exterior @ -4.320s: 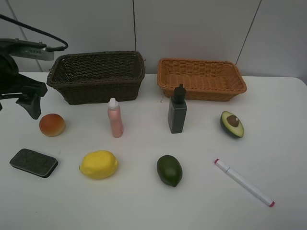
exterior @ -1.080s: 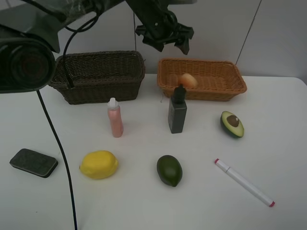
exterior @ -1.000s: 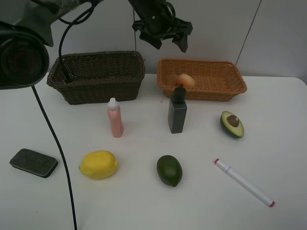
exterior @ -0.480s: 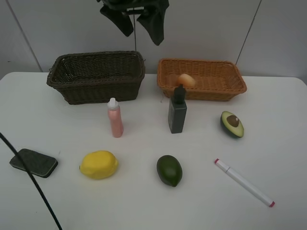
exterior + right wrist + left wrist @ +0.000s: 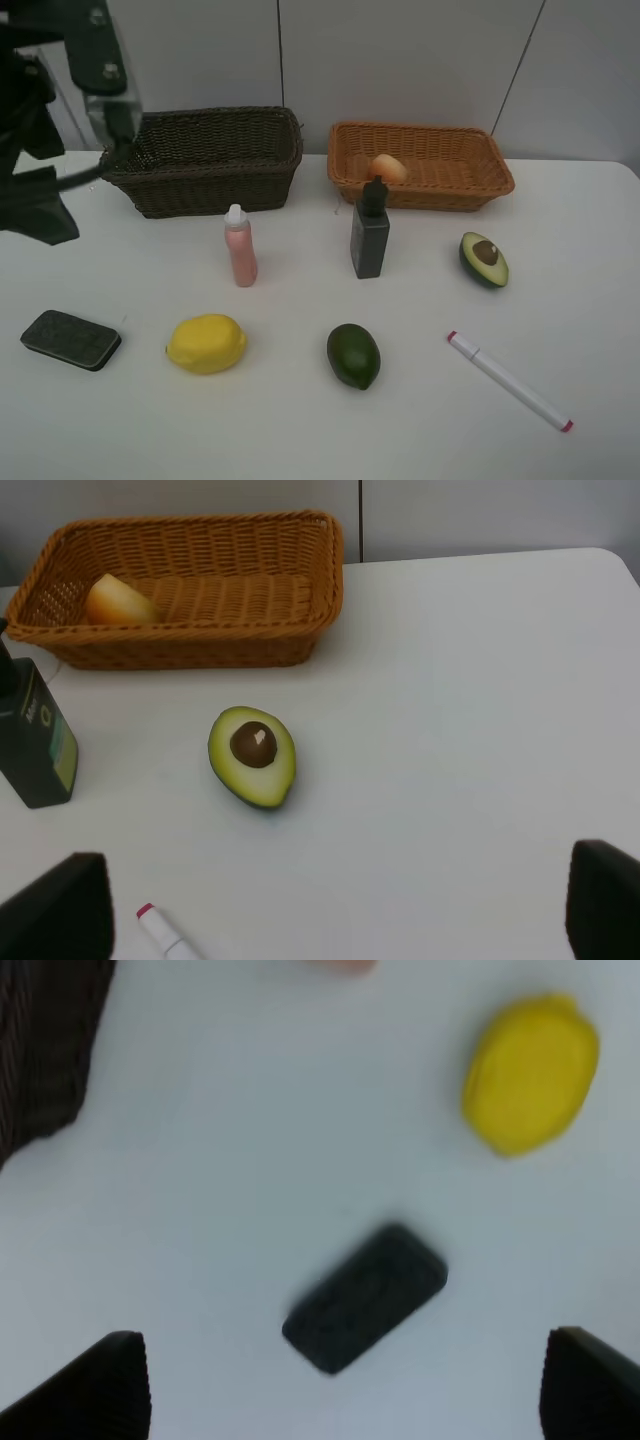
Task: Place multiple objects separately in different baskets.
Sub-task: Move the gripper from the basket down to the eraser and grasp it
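Note:
The peach (image 5: 388, 167) lies inside the light tan basket (image 5: 470, 190); the dark brown basket (image 5: 200, 185) holds nothing that I can see. On the table stand the pink bottle (image 5: 239, 246) and the dark grey bottle (image 5: 370, 236). Nearer the front lie the eraser (image 5: 70, 340), lemon (image 5: 205, 343), avocado (image 5: 353, 355), halved avocado (image 5: 485, 259) and marker (image 5: 510, 381). My left gripper (image 5: 345, 1400) hangs open and empty high above the eraser (image 5: 365, 1297), with the lemon (image 5: 530, 1072) off to one side. My right gripper (image 5: 330, 920) is open and empty, back from the halved avocado (image 5: 253, 755).
My left arm (image 5: 40, 150) fills the far left of the exterior high view, in front of the brown basket's left end. The white table (image 5: 600, 320) ends at a pale wall behind the baskets. The right arm does not show in that view.
The left arm has swung from above the baskets to high above the far left of the table, gripper open. The peach stays in the tan basket. The other items have not moved.

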